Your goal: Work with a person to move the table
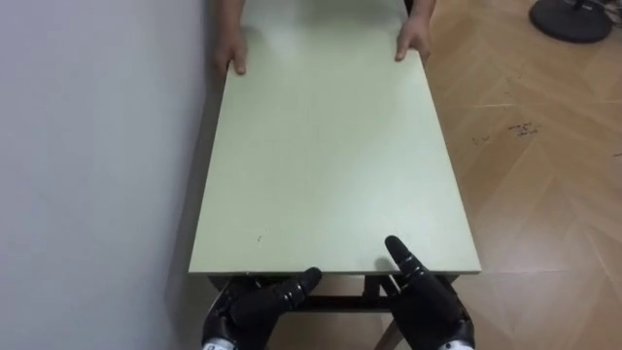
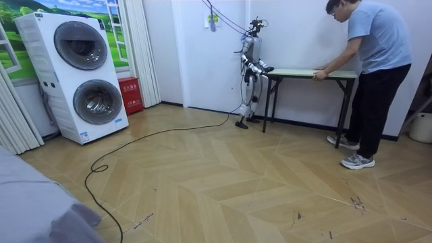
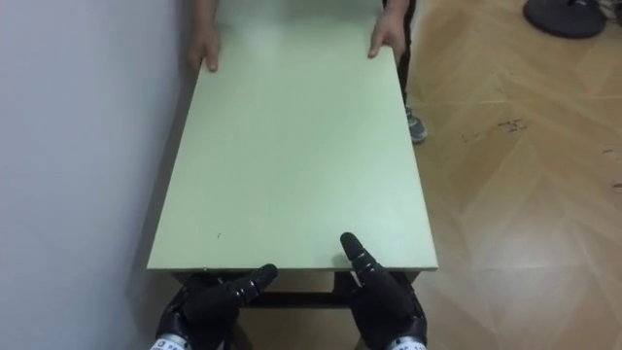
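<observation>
A pale-green table [image 1: 330,146], stiff and probably light, stands along the white wall [image 1: 97,146], a person [image 2: 374,61] gripping its long sides, the robot's right hand [image 1: 425,297] pinching the near edge, thumb on top; the hold of its left hand [image 1: 255,307] cannot be told.

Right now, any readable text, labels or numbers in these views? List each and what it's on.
No text can be read in any view.
Red box beside the stacked washing machines: pale marks on its front, too small to read.
Washing machines: any print on the control panels is too small to read.
Table top: plain, no print or label.
</observation>
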### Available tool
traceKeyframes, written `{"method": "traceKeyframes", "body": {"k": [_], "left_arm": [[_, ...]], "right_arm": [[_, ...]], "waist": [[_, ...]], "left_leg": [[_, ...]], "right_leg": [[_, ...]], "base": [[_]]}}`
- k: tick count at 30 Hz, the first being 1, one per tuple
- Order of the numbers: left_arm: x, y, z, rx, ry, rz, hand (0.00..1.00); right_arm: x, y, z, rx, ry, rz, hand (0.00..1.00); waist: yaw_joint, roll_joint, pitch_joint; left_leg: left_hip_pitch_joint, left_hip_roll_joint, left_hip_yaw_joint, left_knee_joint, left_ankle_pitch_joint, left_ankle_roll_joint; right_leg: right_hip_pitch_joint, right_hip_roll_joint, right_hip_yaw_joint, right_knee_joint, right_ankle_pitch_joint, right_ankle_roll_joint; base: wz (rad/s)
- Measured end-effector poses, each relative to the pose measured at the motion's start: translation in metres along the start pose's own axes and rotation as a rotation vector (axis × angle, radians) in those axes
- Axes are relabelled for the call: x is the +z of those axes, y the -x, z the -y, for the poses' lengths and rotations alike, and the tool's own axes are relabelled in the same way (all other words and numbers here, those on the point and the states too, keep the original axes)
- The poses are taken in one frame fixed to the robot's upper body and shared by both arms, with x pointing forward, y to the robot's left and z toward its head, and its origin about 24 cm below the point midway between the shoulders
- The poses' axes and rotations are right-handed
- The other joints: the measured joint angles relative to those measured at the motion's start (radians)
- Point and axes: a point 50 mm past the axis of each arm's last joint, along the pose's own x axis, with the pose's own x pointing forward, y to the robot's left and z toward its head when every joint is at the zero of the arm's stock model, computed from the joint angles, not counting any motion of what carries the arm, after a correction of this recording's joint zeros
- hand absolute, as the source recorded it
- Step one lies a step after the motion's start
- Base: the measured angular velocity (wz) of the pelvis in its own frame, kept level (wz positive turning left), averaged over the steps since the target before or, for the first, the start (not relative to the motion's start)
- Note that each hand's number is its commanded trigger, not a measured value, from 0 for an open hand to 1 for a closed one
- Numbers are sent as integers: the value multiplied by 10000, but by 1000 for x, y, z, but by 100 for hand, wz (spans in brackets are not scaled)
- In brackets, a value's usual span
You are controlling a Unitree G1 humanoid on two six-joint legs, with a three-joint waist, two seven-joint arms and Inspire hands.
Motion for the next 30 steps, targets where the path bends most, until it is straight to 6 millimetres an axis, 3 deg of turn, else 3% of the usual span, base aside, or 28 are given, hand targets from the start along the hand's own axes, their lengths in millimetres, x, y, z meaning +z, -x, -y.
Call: {"method": "traceKeyframes", "body": {"k": [12,16,19,24,30], "left_arm": [[-3,1,-4,-35,-53,-174,0],[-7,1,-8,120,-203,-360,0],[-9,3,-14,304,-863,-632,0],[-12,8,-29,757,-1948,-1087,0],[-23,20,-58,1805,-2863,-2040,0]], "right_arm": [[0,1,1,9,262,-80,0],[-1,2,0,519,914,-324,0],[-3,4,6,661,1973,-755,0],[-6,10,26,220,3948,-1775,0],[-17,22,59,-1022,5317,-3313,0]], "waist": [[48,0,-76],[54,37,-164],[49,74,-186],[118,53,-175],[143,-152,-145]], "left_leg": [[50,22,33,-22,8,-13],[63,20,4,-36,12,-19],[74,5,-20,-28,11,-22],[26,26,-49,-67,24,-48],[119,113,-52,-206,69,-141]], "right_leg": [[31,11,-45,0,0,0],[58,10,-105,-9,0,-1],[160,18,-122,-160,5,-6],[154,45,-133,-158,8,-11],[161,129,-143,-257,38,-60]], "base": [[0],[1],[3],[0],[0]]}}
